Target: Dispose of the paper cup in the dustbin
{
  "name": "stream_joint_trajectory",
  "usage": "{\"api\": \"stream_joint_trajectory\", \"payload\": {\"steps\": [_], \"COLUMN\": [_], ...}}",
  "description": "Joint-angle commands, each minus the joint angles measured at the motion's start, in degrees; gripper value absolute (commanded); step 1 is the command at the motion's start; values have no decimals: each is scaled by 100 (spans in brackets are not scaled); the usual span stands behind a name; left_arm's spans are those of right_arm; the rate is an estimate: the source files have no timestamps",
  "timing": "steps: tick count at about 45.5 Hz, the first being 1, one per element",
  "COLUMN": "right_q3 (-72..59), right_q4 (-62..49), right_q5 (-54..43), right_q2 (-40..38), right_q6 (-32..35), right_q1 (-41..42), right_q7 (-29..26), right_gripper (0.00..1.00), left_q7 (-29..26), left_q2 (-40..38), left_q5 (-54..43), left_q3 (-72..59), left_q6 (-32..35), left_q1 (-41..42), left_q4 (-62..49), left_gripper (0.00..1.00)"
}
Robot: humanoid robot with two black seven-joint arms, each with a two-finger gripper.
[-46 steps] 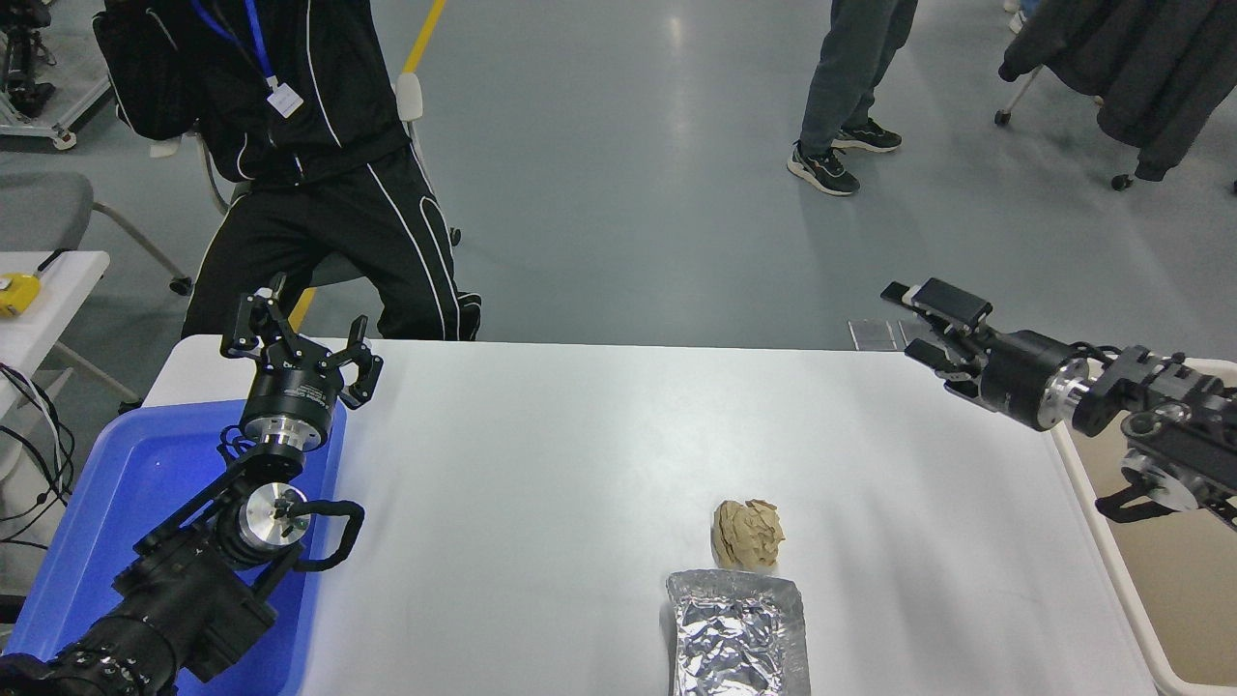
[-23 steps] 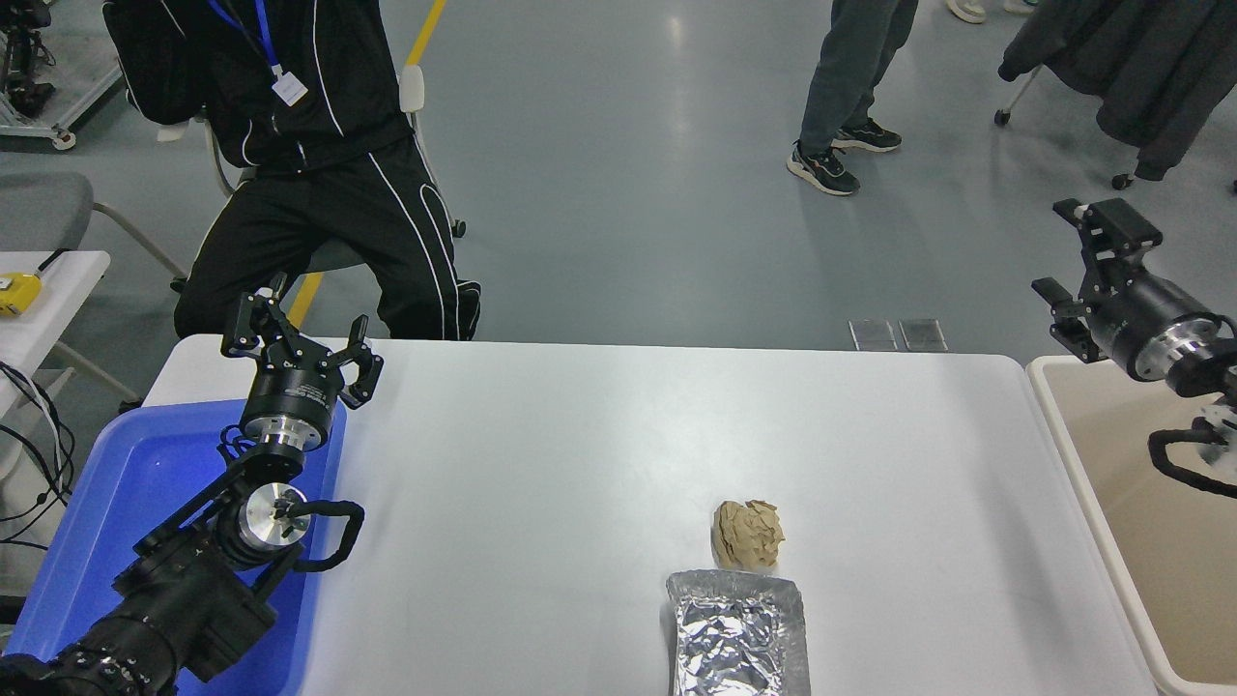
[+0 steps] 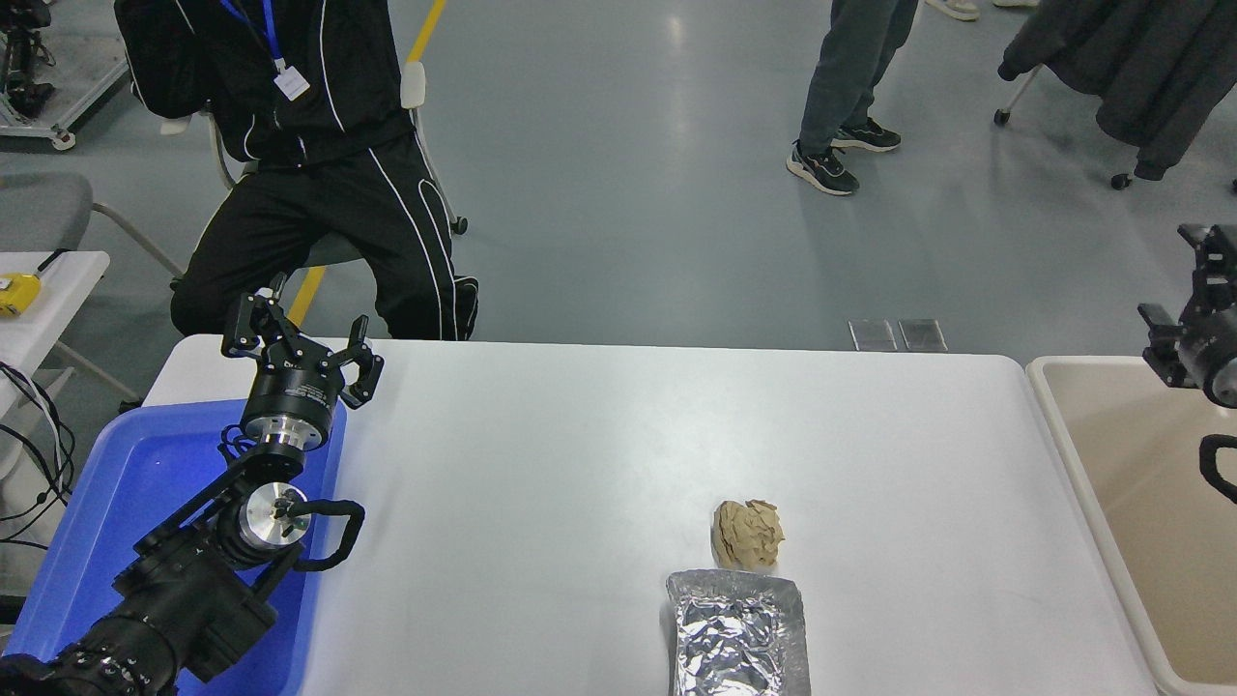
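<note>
The crumpled brown paper cup (image 3: 747,533) is lying on the white table (image 3: 541,464), near the front and right of centre, just beyond a foil tray (image 3: 737,633). The dustbin (image 3: 1063,435) is standing right up against the table's right end, and the right gripper (image 3: 1181,290) is hanging above its far corner, its fingers spread around nothing. At the far left, the left gripper (image 3: 298,340) is hovering spread over the blue tray (image 3: 106,503).
</note>
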Motion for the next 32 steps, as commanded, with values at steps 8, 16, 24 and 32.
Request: {"api": "stream_joint_trajectory", "payload": {"steps": [8,16,24,32], "right_q3": [29,29,21,29], "right_q4": [-185,-194,-185,-124], "right_q5": [44,44,44,44], "right_q2": [99,160,178,187], "right_q6": [-13,-13,-13,66], "right_q1": [-21,-12,-12,5], "right_q7": [5,5,5,23], "right_gripper": [99,99,99,99], "left_q7": [0,0,0,0], "left_q2": [0,0,0,0], "left_q5": [-1,-1,-1,-1], "left_q3": [0,0,0,0], "left_q6": [-8,1,-8,1], "left_q1": [-6,-6,2,2], "left_q4": [0,0,0,0], "left_gripper": [100,100,100,100]}}
